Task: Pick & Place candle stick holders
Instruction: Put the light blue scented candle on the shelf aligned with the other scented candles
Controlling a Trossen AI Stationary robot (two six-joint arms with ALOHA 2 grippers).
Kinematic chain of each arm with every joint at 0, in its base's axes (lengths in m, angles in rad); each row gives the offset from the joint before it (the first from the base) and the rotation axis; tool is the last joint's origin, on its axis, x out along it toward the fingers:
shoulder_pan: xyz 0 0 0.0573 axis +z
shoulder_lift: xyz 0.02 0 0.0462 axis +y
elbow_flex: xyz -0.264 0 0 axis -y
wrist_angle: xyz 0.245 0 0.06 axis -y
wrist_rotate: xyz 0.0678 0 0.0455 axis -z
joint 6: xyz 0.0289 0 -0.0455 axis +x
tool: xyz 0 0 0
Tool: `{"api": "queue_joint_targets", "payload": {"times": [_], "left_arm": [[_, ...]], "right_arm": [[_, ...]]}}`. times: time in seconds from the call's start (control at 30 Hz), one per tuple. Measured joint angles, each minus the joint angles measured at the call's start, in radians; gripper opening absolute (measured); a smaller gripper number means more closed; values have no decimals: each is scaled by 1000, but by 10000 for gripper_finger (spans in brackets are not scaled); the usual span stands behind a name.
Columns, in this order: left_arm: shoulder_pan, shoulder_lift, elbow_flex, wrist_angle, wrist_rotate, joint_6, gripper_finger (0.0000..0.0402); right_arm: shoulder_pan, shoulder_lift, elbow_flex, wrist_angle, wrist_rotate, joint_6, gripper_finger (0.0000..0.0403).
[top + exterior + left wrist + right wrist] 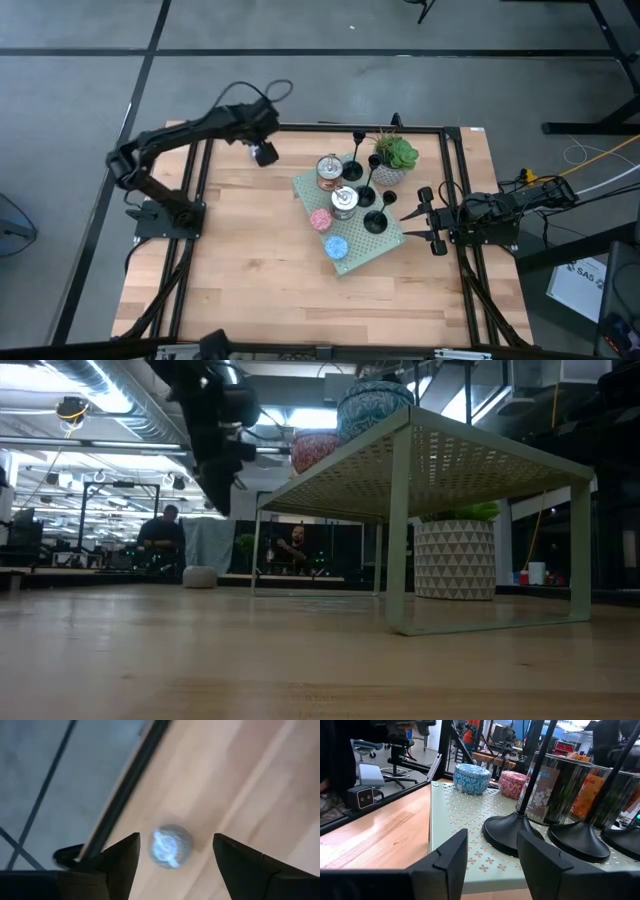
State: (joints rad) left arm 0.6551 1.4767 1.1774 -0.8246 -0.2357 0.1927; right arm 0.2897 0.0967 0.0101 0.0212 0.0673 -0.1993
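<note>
Three black candle stick holders (365, 190) stand by their round bases on a pale green perforated shelf (378, 245) right of the table's middle. In the right wrist view their bases (512, 834) stand close in front of my right gripper (492, 837). That gripper (408, 225) is open and level at the shelf's right edge, touching nothing. My left gripper (263, 153) hangs open over the table's far left part and points steeply down. A small grey round thing (171, 846) lies on the wood below its two fingers, clear of them.
The shelf also carries two shiny tins (330, 172), a pink candle (320, 219) and a blue candle (337, 246). A potted plant (395, 160) stands at its far side. A black frame rail (125, 790) runs along the table's edge near my left gripper. Bare wood lies toward the near edge.
</note>
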Motion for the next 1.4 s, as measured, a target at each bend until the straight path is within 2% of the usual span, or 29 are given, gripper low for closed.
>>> {"api": "queue_joint_targets", "payload": {"times": [0.27, 0.43, 0.53, 0.63, 0.73, 0.83, 1.1, 1.27, 1.4], "left_arm": [[96, -7, -24, 24, 32, -7, 262], [138, 70, -77, 48, 47, -114, 295], [171, 130, -82, 56, 41, -128, 310], [196, 186, -82, 72, 101, -128, 317], [215, 240, -82, 89, 186, -128, 317], [226, 289, -82, 98, 207, -128, 318], [228, 375, -77, 97, 213, -106, 315], [204, 364, -80, 100, 188, -104, 291], [185, 349, -84, 84, 175, -102, 291]], "right_arm": [[0, 0, 0, 0, 0, 0, 171], [0, 0, 0, 0, 0, 0, 171], [0, 0, 0, 0, 0, 0, 171], [0, 0, 0, 0, 0, 0, 171], [0, 0, 0, 0, 0, 0, 171], [0, 0, 0, 0, 0, 0, 171], [0, 0, 0, 0, 0, 0, 171], [0, 0, 0, 0, 0, 0, 172], [0, 0, 0, 0, 0, 0, 172]]}}
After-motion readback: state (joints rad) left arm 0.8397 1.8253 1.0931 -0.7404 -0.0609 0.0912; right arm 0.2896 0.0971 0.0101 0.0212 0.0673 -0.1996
